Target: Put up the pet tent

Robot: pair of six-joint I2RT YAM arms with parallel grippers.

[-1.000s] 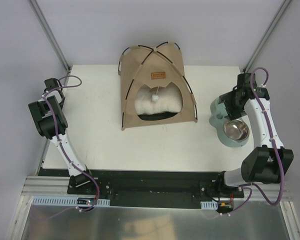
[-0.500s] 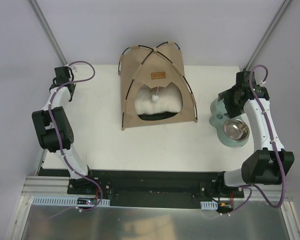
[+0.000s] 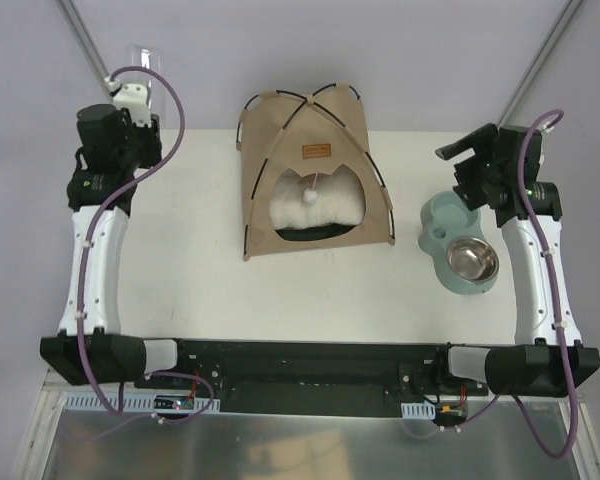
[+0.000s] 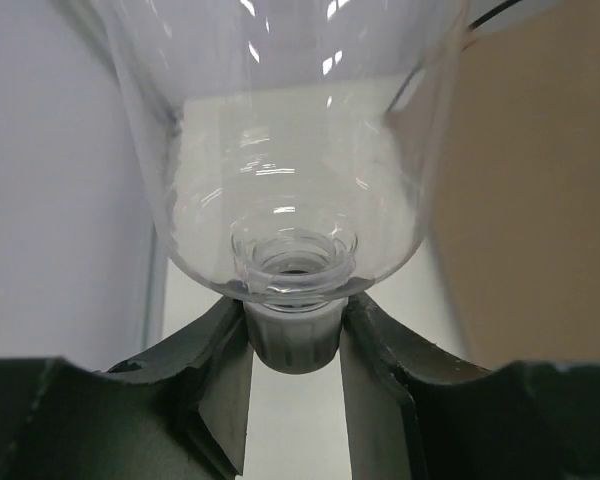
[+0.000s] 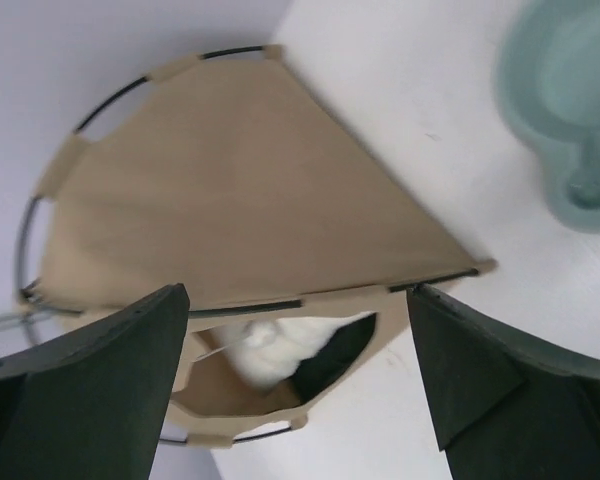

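My left tool (image 4: 293,335) grips a clear plastic bottle (image 4: 280,150) by its neck. Right tool (image 5: 295,300) released, empty, facing tan felt tent (image 5: 240,190).

Robotics lab bench, enclosed test cell: a left arm (image 3: 95,260) and a right arm (image 3: 540,280) are standing bolted to a black base rail (image 3: 300,362) at the near edge of a white table (image 3: 210,280), with purple cables (image 3: 183,112) looping along them. Plain grey walls (image 3: 20,200) are closing the bench in, and slanted metal frame struts (image 3: 88,40) are rising at the far corners. A brushed metal sheet (image 3: 300,445) is lying before the rail, and a pet tent (image 3: 300,125) is sitting on the tabletop, not on a home floor.
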